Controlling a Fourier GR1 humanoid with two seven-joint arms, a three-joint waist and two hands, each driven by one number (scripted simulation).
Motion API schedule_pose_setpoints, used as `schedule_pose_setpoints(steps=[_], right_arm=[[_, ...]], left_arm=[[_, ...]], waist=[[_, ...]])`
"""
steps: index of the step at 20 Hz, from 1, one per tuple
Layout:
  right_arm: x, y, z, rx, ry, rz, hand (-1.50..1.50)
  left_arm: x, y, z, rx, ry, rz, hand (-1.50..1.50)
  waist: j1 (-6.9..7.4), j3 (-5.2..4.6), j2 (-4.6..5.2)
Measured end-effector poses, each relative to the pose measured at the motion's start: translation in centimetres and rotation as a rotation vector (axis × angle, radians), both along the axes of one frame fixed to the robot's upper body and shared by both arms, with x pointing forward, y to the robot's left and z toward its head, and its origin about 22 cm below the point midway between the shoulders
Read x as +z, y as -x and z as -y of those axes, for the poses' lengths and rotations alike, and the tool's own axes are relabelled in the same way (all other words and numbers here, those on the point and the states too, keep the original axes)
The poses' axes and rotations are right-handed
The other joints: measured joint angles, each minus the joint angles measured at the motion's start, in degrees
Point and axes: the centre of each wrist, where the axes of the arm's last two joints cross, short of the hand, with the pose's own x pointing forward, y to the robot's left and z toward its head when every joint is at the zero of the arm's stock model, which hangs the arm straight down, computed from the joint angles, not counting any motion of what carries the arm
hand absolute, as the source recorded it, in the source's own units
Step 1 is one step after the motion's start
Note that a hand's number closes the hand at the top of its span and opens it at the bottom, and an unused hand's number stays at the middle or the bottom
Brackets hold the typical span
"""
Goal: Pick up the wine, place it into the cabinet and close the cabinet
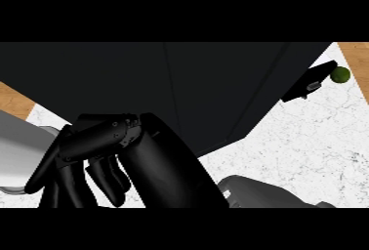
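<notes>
A smooth, long black shape [176,168] rises from the lower edge close to my view, its narrow top near the cabinet. My right forearm [270,193] comes in at the lower right and ends against that shape. The right hand itself cannot be told apart from it. Some fingers are at the lower left, bent down and holding nothing. My left hand is not in view. The black cabinet [180,83] fills the upper part of the view. Its inside is not visible.
A black cabinet door [310,80] juts out at the upper right, with a small green fruit [340,74] beside its tip. The white marble counter [302,146] lies to the right. Wooden surface shows at the far left [14,102] and the top right corner.
</notes>
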Motion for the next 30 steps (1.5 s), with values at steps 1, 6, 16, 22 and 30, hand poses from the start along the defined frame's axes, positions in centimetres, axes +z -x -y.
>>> schedule_pose_setpoints(steps=[1,6,16,22,30], right_arm=[[0.3,-1.0,-0.4,-0.004,0.005,-0.003,1.50],[1.7,-5.6,-1.6,0.010,0.027,-0.011,1.50],[0.6,-10.0,-3.0,0.398,0.299,-0.200,1.50],[-1.0,-12.8,-3.3,0.579,0.426,-0.305,1.50],[-2.4,-16.3,-2.7,0.675,0.363,-0.403,1.50]], left_arm=[[0.0,0.2,-0.2,0.005,-0.003,-0.011,-1.50],[-0.1,0.7,-0.8,-0.001,-0.009,-0.023,-1.50],[-0.2,1.0,-1.1,0.003,-0.009,-0.020,-1.50],[-0.2,1.3,-1.6,-0.006,-0.002,-0.035,-1.50],[-0.1,1.6,-2.0,-0.025,0.005,-0.051,-1.50]], waist=[[0.03,-0.03,0.07],[-0.28,0.05,0.26],[-0.17,-0.05,0.60],[-0.79,0.01,0.37],[-1.08,0.03,0.27]])
